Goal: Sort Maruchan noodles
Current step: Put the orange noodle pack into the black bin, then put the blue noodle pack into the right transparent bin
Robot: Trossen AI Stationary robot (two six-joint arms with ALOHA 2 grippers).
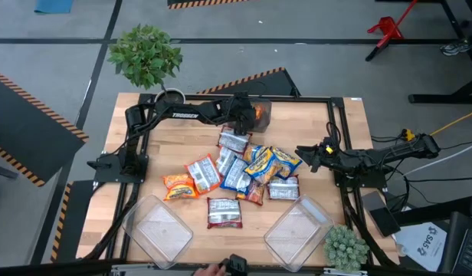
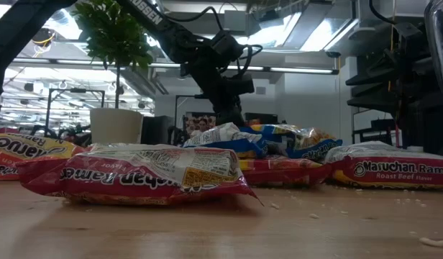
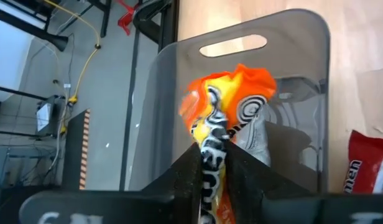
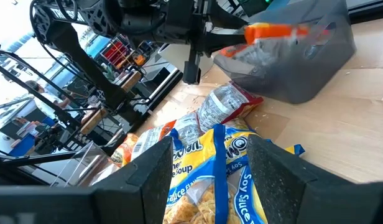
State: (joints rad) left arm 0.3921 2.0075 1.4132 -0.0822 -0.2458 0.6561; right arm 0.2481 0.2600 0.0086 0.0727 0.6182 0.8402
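My left gripper [image 1: 250, 115] reaches over the grey see-through bin [image 1: 259, 112] at the table's far edge, shut on an orange noodle packet [image 3: 229, 99]. The other Maruchan noodles [image 1: 244, 169] lie in a loose pile at the table's middle: blue-and-yellow packets [image 1: 267, 162], silver-and-red ones [image 1: 223, 212] and an orange one [image 1: 178, 185], flat on the wood or overlapping. My right gripper [image 1: 306, 153] waits at the pile's right side, open, with nothing between its fingers [image 4: 148, 174]. My left gripper pinches the orange packet by one crumpled end [image 3: 213, 142] between its two fingers. The fingers slant down from the table's left side. The rest of the packet [image 4: 272, 30] sticks out past the fingertips over the bin's open top, clear of the table.
Two clear bins stand at the near edge, one left [image 1: 155, 226] and one right [image 1: 297, 230]. A potted plant [image 1: 144, 54] stands beyond the far left corner. A small one [image 1: 345, 247] sits at the near right corner. Bare wood lies left of the pile.
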